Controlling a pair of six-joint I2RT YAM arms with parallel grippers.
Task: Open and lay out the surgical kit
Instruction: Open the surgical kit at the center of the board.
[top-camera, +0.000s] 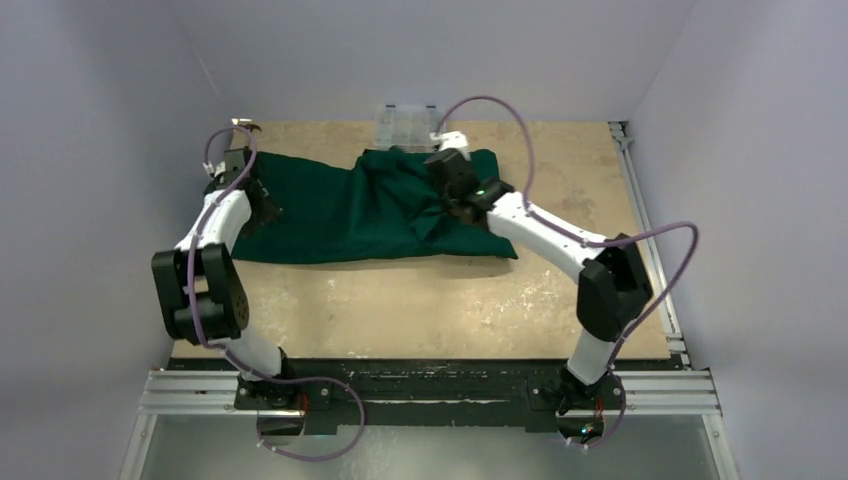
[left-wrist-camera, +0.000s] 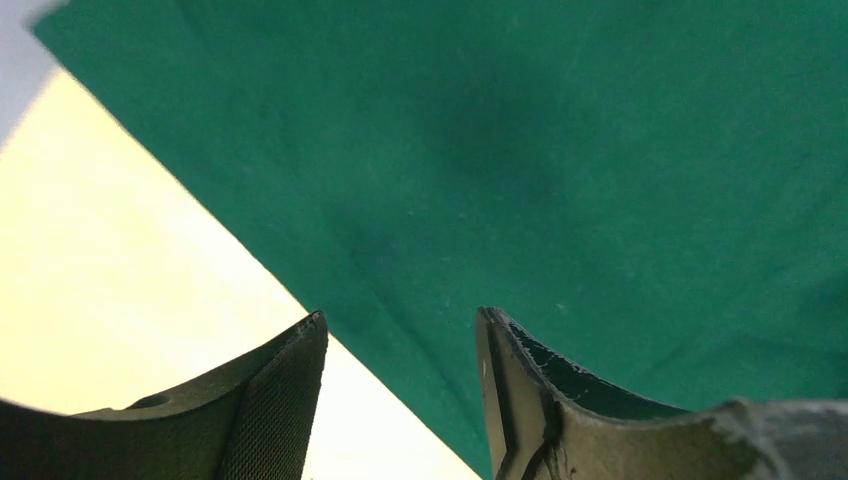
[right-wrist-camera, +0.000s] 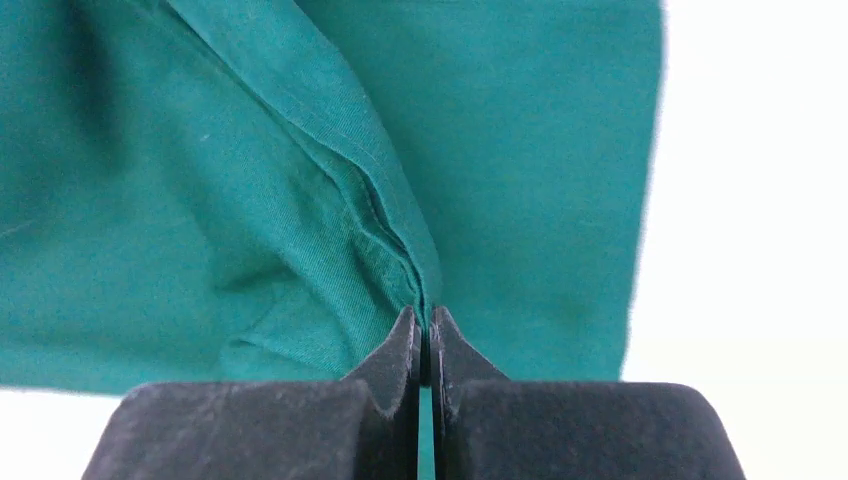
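The dark green cloth wrap (top-camera: 345, 215) lies spread across the far half of the table, bunched up on its right part. My right gripper (top-camera: 447, 205) is shut on a fold of the cloth (right-wrist-camera: 330, 150), pinching its hemmed edge between the fingertips (right-wrist-camera: 427, 325). My left gripper (top-camera: 262, 205) is open at the cloth's left edge; in the left wrist view its gripper (left-wrist-camera: 400, 330) straddles the edge of the cloth (left-wrist-camera: 560, 150) just above the table.
A clear plastic compartment box (top-camera: 405, 122) stands at the far edge behind the cloth. A small hammer-like object (top-camera: 243, 124) lies at the far left corner. Bare tan tabletop (top-camera: 420, 305) lies in front of the cloth. White walls close in on three sides.
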